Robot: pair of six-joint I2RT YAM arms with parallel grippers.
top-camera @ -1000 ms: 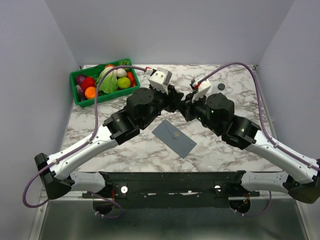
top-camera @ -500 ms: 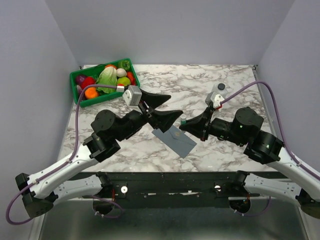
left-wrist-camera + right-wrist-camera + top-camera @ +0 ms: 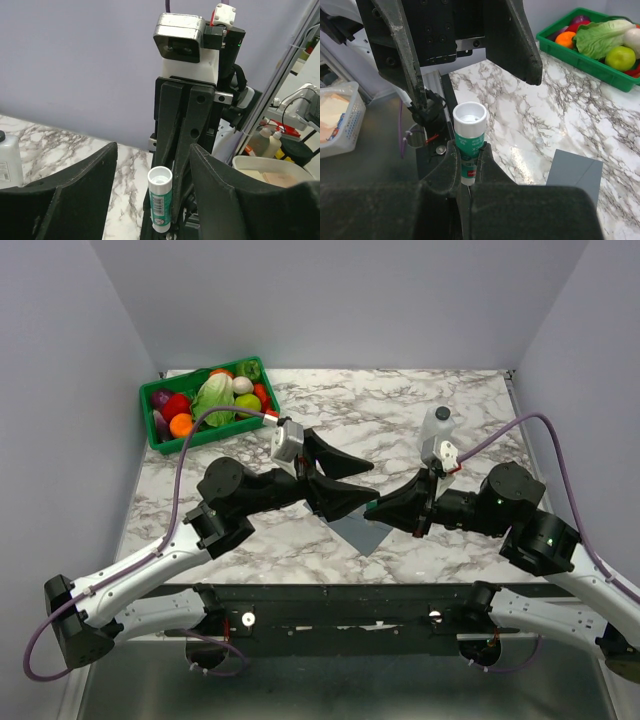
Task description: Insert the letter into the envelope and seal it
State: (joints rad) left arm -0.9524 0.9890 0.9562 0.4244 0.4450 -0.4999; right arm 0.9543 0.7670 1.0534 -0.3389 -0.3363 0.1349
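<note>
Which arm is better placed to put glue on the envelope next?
Right. The right gripper is shut on the glue stick near the envelope; the left gripper is open and empty.

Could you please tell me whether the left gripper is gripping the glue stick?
No, the left gripper has its jaws open; the glue stick is clamped in the right gripper.
</note>
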